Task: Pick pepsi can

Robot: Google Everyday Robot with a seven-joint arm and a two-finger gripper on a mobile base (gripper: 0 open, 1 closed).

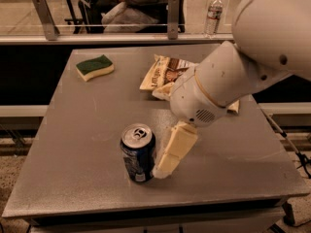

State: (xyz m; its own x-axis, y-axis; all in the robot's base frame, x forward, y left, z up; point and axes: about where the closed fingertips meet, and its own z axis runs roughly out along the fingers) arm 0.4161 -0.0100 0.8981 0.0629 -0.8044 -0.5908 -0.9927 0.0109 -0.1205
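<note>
Your gripper [164, 168] sat just beside the pepsi can [138, 153] on the desk [73, 144], and it was fully open.

Upright dark-blue pepsi can [138, 153] (silver top), end effector [163, 171] just beside.
</note>
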